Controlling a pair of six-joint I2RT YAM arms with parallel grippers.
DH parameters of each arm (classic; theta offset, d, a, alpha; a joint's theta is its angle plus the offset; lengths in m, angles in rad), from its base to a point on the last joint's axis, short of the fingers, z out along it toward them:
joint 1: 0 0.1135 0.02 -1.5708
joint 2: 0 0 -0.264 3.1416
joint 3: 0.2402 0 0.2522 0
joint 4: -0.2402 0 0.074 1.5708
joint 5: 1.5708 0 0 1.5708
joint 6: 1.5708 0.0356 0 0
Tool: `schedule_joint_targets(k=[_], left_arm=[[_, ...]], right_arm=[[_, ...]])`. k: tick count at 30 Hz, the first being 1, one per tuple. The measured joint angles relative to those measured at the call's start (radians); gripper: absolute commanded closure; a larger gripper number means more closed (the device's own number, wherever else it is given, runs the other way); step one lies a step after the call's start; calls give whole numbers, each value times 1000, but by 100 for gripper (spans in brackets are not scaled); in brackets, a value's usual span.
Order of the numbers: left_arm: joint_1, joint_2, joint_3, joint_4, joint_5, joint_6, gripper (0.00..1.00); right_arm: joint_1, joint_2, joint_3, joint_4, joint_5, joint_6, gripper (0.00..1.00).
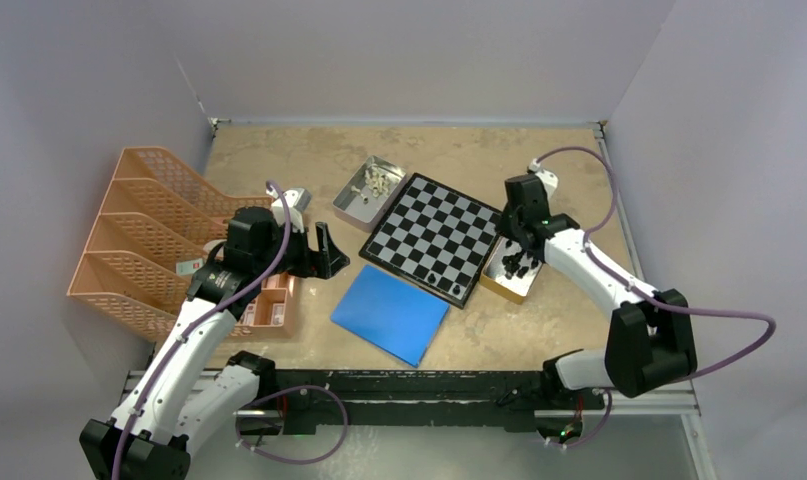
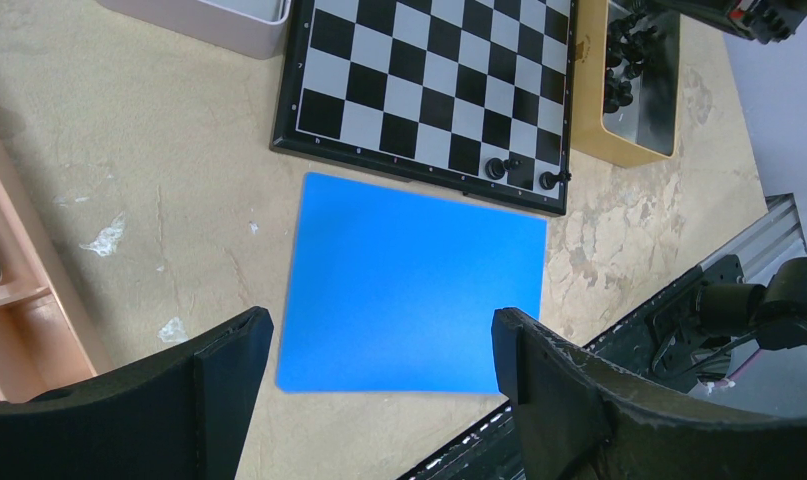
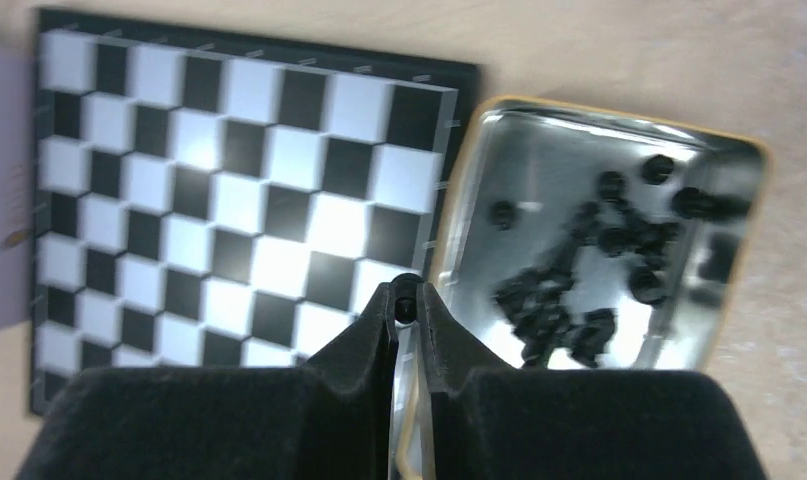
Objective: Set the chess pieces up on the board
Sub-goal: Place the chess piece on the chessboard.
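Observation:
The board (image 1: 434, 235) (image 3: 229, 200) lies tilted at mid-table, with two black chess pieces (image 2: 496, 168) on its near corner squares. Just right of it a gold-rimmed tin (image 3: 619, 112) (image 1: 499, 288) holds several black chess pieces (image 3: 559, 300). My right gripper (image 3: 406, 303) (image 1: 516, 262) hangs over the tin's board-side edge, shut on one small black chess piece pinched at its fingertips. My left gripper (image 2: 379, 340) (image 1: 324, 255) stands open and holds nothing, left of the board and above the blue sheet (image 2: 414, 290). A second tin (image 1: 351, 208) behind the board's left corner holds pale cream pieces (image 1: 377, 182).
The blue sheet (image 1: 391, 312) lies in front of the board, near the table's front edge. An orange file rack (image 1: 139, 235) and a small pink tray (image 1: 274, 305) stand at the left, close beside my left arm. Walls close in the back and sides.

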Motion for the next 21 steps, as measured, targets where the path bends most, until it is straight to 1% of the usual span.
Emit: schedule_joint_targets(k=[5,9,16,21], left_arm=[[0,0,0,0,0,0,19],[0,0,0,0,0,0,19],[0,0,0,0,0,0,19],[0,0,0,0,0,0,19]], right_arm=[[164,-4,85,-34,0,3,93],[263,-2,95,-62,-1,10,93],[321,14,73,-83,-2,24,93],[378,81,57,-82,-2,35,92]])
